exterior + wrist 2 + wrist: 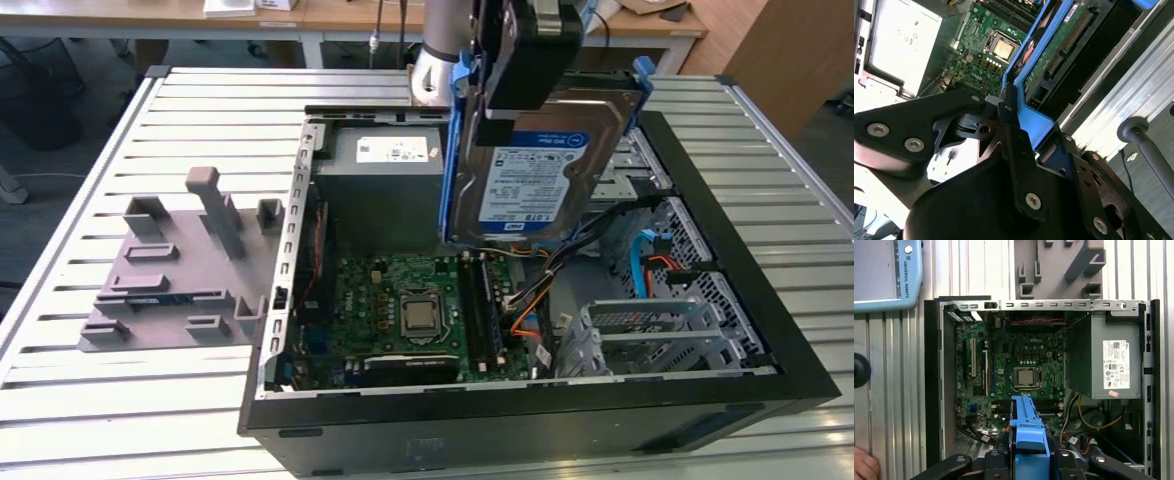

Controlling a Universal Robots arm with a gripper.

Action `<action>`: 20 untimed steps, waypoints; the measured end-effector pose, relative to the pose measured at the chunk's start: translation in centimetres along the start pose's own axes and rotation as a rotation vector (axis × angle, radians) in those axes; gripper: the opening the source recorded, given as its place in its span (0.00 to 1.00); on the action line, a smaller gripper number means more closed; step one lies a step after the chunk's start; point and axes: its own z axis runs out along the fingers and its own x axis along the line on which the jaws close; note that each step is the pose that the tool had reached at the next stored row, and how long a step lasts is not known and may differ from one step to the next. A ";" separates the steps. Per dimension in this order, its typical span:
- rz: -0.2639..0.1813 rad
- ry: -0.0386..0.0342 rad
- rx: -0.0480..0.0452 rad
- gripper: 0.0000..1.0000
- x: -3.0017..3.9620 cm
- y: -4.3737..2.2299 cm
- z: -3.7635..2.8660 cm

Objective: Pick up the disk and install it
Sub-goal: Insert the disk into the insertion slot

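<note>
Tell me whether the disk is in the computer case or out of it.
Out. The gripper holds the disk upright above the open computer case, not seated in any bay.

a: what is everything resting on?
b: a metal table (80, 400), its top made of long silver slats with grooves between them.
a: and directly on it?
b: an open computer case (534, 425) with black walls, lying on its side, open face up. just beside it, to the exterior view's left, a flat grey fixture (174, 275) with upright pegs and small brackets.
a: do they touch?
b: i cannot tell. both lie flat across the slats.
</note>
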 end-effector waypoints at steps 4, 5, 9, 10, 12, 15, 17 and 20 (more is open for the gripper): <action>0.001 -0.0001 0.0000 0.36 0.50 -0.04 0.02; 0.001 0.0000 0.0000 0.36 0.59 -0.07 0.03; 0.001 -0.0001 0.0001 0.36 0.67 -0.48 0.11; 0.001 0.0001 0.0000 0.36 0.67 -0.71 0.13; 0.001 -0.0001 0.0000 0.36 0.66 -1.19 0.17; 0.002 0.0002 -0.0001 0.36 0.78 -1.61 0.22; 0.003 0.0000 0.0000 0.36 1.04 -1.67 0.26; 0.004 -0.0001 0.0001 0.36 1.49 -1.71 0.32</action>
